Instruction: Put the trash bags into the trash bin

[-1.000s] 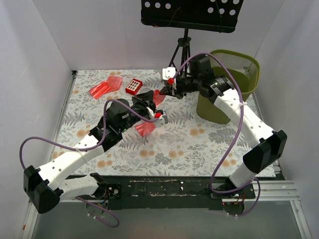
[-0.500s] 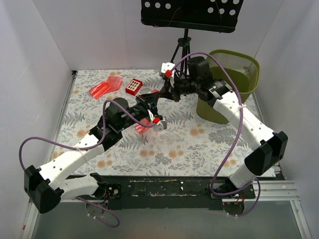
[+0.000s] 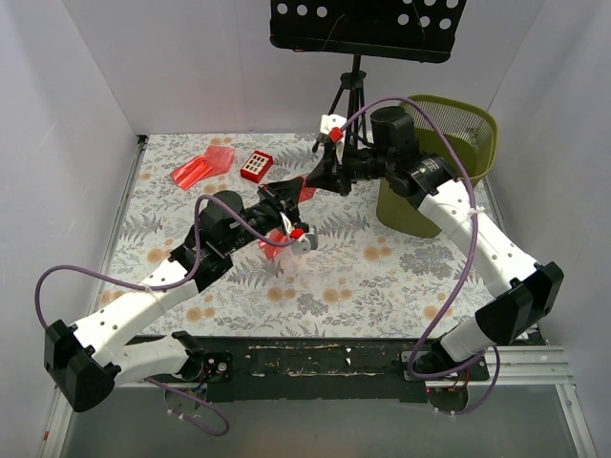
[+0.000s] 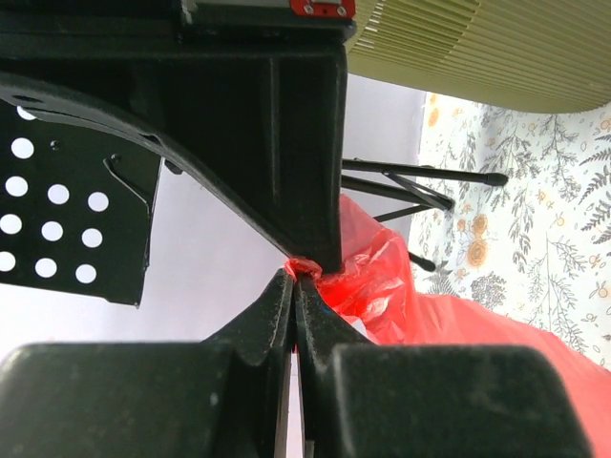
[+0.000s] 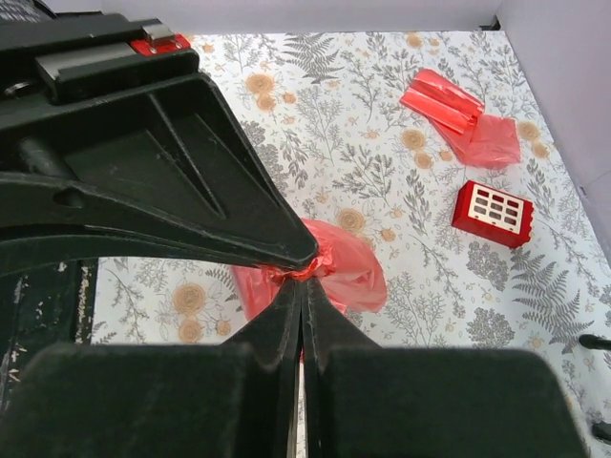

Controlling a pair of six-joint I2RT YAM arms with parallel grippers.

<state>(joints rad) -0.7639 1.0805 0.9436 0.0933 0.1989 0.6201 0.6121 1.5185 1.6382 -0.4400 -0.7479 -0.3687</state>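
Note:
One red trash bag (image 3: pixel 304 188) hangs above the table between both grippers, its lower part (image 3: pixel 275 246) under the left wrist. My left gripper (image 3: pixel 289 203) is shut on its bunched top, and my right gripper (image 3: pixel 318 180) is shut on the same spot from the other side, tips touching. The left wrist view shows the bag (image 4: pixel 382 286) at its jaws (image 4: pixel 294 274). The right wrist view shows the bag (image 5: pixel 348 269) at its jaws (image 5: pixel 304 279). A second trash bag (image 3: pixel 202 167) lies flat at the far left, also in the right wrist view (image 5: pixel 460 114). The olive-green trash bin (image 3: pixel 456 134) stands at the far right.
A small red box with white buttons (image 3: pixel 256 165) lies beside the second bag, also in the right wrist view (image 5: pixel 492 212). A black tripod (image 3: pixel 349 91) with a perforated black board (image 3: pixel 368 24) stands at the back, just left of the bin. White walls enclose the floral table.
The right wrist has risen and shifted slightly towards the bin while staying pinched on the bag. The left gripper has held its place on the bag.

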